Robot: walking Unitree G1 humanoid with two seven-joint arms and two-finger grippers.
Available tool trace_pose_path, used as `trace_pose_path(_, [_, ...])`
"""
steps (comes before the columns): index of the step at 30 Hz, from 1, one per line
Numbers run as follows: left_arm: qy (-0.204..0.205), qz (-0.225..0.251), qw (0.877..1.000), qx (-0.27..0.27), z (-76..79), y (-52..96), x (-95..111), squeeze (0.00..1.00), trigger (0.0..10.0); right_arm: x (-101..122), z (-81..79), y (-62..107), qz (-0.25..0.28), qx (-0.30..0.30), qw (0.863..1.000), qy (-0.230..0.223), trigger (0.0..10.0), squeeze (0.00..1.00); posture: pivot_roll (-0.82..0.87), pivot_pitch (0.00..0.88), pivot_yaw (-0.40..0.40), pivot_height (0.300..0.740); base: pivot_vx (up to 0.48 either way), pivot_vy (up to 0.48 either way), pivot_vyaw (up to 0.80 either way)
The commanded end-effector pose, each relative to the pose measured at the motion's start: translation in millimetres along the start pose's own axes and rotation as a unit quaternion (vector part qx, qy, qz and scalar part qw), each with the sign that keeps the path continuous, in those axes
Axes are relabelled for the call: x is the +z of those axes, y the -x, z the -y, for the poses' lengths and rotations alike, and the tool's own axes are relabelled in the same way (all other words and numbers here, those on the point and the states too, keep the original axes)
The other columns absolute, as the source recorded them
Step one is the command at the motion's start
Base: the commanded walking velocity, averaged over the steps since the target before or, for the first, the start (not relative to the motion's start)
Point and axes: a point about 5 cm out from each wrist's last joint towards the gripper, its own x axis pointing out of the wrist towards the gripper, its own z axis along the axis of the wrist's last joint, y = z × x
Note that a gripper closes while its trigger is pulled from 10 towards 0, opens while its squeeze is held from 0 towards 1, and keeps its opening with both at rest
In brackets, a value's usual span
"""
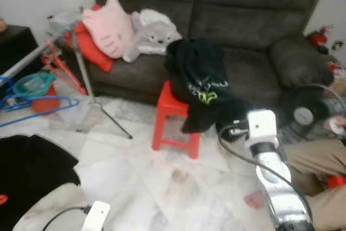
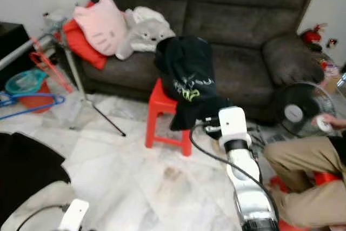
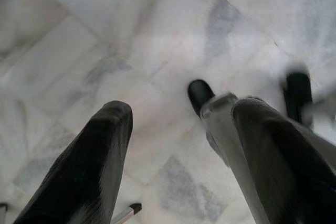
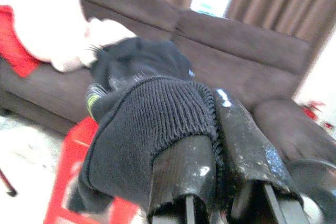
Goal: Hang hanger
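Pinching the black sweater (image 4: 152,124) by its ribbed hem, my right gripper (image 4: 220,145) is clamped tight to the right of the red stool (image 1: 173,117). Blue hangers (image 1: 38,106) are lying close together. Left gripper (image 3: 178,145) is gaping empty; I'm risking fabric slipping.

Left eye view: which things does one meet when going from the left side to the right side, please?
Blue hangers → pink cushion → grey plush toy → red stool → black garment → right gripper → fan.
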Motion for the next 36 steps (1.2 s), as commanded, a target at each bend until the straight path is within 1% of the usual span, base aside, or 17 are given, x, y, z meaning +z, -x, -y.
trace_pose_path(1, [-0.007,-0.016,1.000,-0.008,5.0,-0.4,-6,0.00,10.0,6,1.7,-2.4,0.013,-0.002,1.000,0.004,10.0,0.00,-0.13,0.000,-0.013,0.740,0.000,0.000,0.00])
trace_pose_path(6, [-0.007,-0.016,1.000,-0.008,4.8,-0.4,-6,0.00,10.0,8,-0.6,-2.6,0.018,0.010,1.000,0.003,10.0,0.00,-0.13,0.000,-0.010,0.740,0.000,0.000,0.00])
trace_pose_path(9, [-0.008,-0.017,1.000,-0.009,4.6,-0.3,-6,0.00,10.0,14,-7.9,-1.8,0.036,0.051,0.998,0.020,10.0,0.00,-0.13,0.000,-0.006,0.740,0.000,0.000,0.00])
trace_pose_path(11, [-0.009,-0.017,1.000,-0.009,4.6,-0.3,-6,0.00,10.0,19,-13.9,-0.7,0.046,0.082,0.995,0.018,10.0,0.00,-0.14,0.000,-0.005,0.740,0.000,0.000,0.00])
trace_pose_path(14, [-0.009,-0.019,1.000,-0.010,5.2,-0.3,-7,0.00,10.0,30,-26.5,4.3,0.070,0.150,0.985,0.037,10.0,0.00,-0.15,0.000,-0.001,0.740,0.000,0.000,0.00])
trace_pose_path(16, [-0.010,-0.019,1.000,-0.010,5.5,-0.3,-7,0.00,10.0,31,-28.2,5.8,0.074,0.160,0.984,0.040,10.0,0.00,-0.15,0.000,-0.001,0.740,0.000,0.000,0.00])
trace_pose_path(17, [-0.009,-0.019,1.000,-0.011,6.0,-0.4,-7,0.00,10.0,38,-32.7,10.4,0.085,0.183,0.979,0.042,10.0,0.00,-0.16,0.000,0.001,0.740,0.000,0.000,0.00])
trace_pose_path(19, [-0.008,-0.020,1.000,-0.010,6.5,-0.4,-8,0.00,10.0,40,-33.9,13.6,0.088,0.187,0.978,0.040,10.0,0.00,-0.17,0.000,0.005,0.740,0.000,0.000,0.00])
trace_pose_path(22, [-0.008,-0.021,1.000,-0.009,7.0,-0.5,-9,0.00,10.0,38,-32.8,16.1,0.081,0.178,0.980,0.031,10.0,0.00,-0.17,0.000,0.007,0.740,0.000,0.000,0.00])
trace_pose_path(26, [0.000,-0.025,1.000,-0.001,9.1,-0.5,-12,0.00,10.0,32,-37.2,29.1,0.069,0.183,0.981,0.023,10.0,0.00,-0.17,0.000,0.016,0.740,0.000,0.000,0.00])
trace_pose_path(34, [0.012,-0.030,0.999,0.012,11.8,-0.6,-17,0.00,10.0,30,-41.9,35.3,0.062,0.187,0.980,0.019,10.0,0.00,-0.15,0.000,0.029,0.740,0.000,0.000,0.00])
trace_pose_path(36, [0.017,-0.031,0.999,0.017,12.6,-0.6,-18,0.00,10.0,29,-43.3,36.0,0.060,0.188,0.980,0.019,10.0,0.00,-0.15,0.000,0.031,0.740,0.000,0.000,0.41])
